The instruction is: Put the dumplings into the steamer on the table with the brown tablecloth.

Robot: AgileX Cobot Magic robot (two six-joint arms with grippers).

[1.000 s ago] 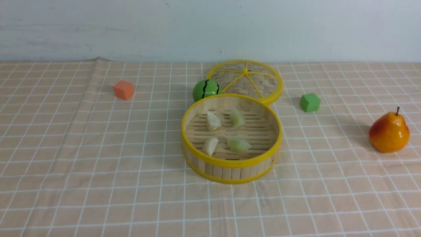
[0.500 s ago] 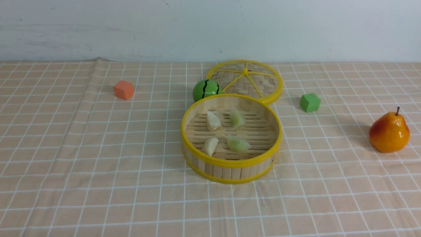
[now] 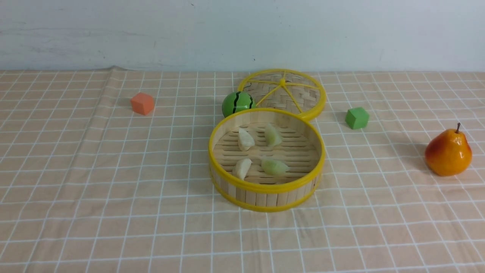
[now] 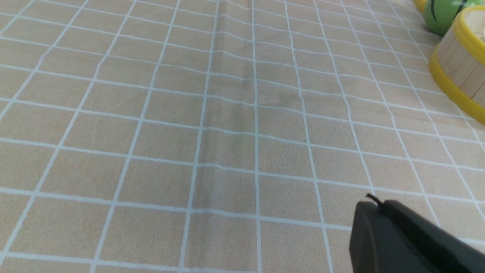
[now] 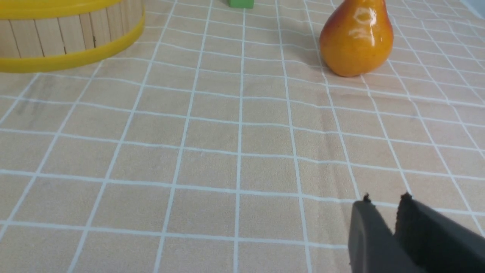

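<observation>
Right pincer (image 5: 384,204) empty, steamer (image 5: 68,41) well apart

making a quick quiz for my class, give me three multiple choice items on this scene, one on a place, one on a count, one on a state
1. Where is the striped green ball?
A. beside the pear
B. just behind the steamer, left of the woven lid
C. inside the steamer

2. How many dumplings lie in the steamer?
A. two
B. three
C. four

3. What state is the steamer in?
A. uncovered
B. covered by its lid
C. tipped on its side

Answers:
1 B: the striped green ball sits by the steamer rim, next to the woven lid.
2 C: the dumplings, two white and two green, rest on the slats.
3 A: the lid lies flat behind it.
</observation>
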